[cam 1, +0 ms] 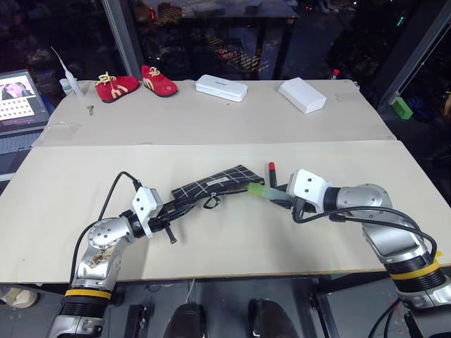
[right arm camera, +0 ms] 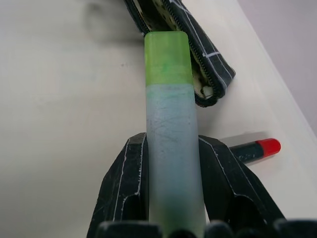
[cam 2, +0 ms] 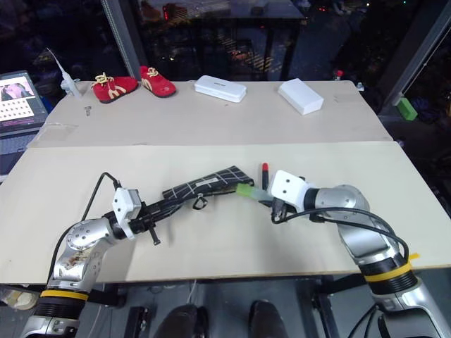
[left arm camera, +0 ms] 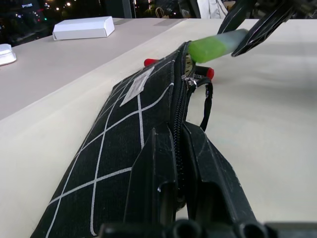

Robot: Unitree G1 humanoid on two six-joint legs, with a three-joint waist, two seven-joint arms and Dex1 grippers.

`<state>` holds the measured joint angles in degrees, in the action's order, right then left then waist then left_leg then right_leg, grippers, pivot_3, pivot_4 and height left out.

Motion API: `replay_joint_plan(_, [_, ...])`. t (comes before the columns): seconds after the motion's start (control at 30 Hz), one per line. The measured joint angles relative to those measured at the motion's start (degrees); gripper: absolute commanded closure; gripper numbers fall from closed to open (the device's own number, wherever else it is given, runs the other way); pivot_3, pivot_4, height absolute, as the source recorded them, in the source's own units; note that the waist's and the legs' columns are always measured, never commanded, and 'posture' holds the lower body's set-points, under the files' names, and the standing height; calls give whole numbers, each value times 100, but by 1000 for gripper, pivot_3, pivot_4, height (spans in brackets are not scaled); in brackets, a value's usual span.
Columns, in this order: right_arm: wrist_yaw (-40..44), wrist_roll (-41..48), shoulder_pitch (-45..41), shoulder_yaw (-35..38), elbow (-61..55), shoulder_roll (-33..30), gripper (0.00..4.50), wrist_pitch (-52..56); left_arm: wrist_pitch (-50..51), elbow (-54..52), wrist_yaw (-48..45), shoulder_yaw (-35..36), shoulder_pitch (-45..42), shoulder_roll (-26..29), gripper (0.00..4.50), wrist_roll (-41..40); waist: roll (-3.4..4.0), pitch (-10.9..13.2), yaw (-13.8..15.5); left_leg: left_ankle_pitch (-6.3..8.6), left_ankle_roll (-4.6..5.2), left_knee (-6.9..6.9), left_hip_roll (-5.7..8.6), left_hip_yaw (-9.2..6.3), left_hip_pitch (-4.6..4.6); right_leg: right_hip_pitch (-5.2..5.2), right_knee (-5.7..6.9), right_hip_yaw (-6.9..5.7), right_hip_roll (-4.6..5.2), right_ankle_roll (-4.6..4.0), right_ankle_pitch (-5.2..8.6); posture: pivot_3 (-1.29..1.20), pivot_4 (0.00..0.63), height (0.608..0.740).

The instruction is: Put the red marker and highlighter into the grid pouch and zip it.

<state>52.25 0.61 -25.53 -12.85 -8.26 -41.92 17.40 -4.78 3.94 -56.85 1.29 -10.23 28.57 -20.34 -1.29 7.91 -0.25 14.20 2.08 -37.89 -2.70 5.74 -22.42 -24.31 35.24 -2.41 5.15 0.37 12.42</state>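
On the pale tabletop [cam 1: 211, 127], red shoes [cam 1: 130, 83] are seen by dark windows. The highlighter [right arm camera: 168, 129] is gripped in the right end effector [cam 1: 278, 195] at the grid pouch [cam 1: 211, 184] mouth, whose other end is pinched by the closed left end effector [cam 1: 169, 209].

one grid pouch [cam 1: 215, 184], one highlighter [cam 1: 259, 190], one red marker [cam 1: 271, 170], two red shoes [cam 1: 134, 84], two white cases [cam 1: 221, 87]

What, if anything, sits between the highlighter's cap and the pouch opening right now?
Nothing visible does. The right gripper holds the highlighter with its green cap right at the open end of the grid pouch, which the left gripper pinches at the other end. The red marker lies on the table beside the pouch's mouth, off the path.
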Motion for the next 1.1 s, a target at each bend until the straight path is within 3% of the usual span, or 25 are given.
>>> replay_joint_plan(0.57, [64, -1167, -1483, -1111, 1460, 925, 3456, -1127, 21, -40, -11, -42, -72, -13, 4500, 2, 1, 0, -46, -1, -2, 0, -1, 6, 1, -3, 9, 0, -2, -1, -1, 0, 150, 740])
replay_joint_plan(1.1, [393, -974, -1681, -813, 2100, 1019, 3456, -1375, 47, -75, -21, -37, -15, 32, 4500, 1, 3, 1, -81, -1, -2, 0, -4, 10, 8, -6, 24, 3, -2, -3, -2, 0, 150, 740])
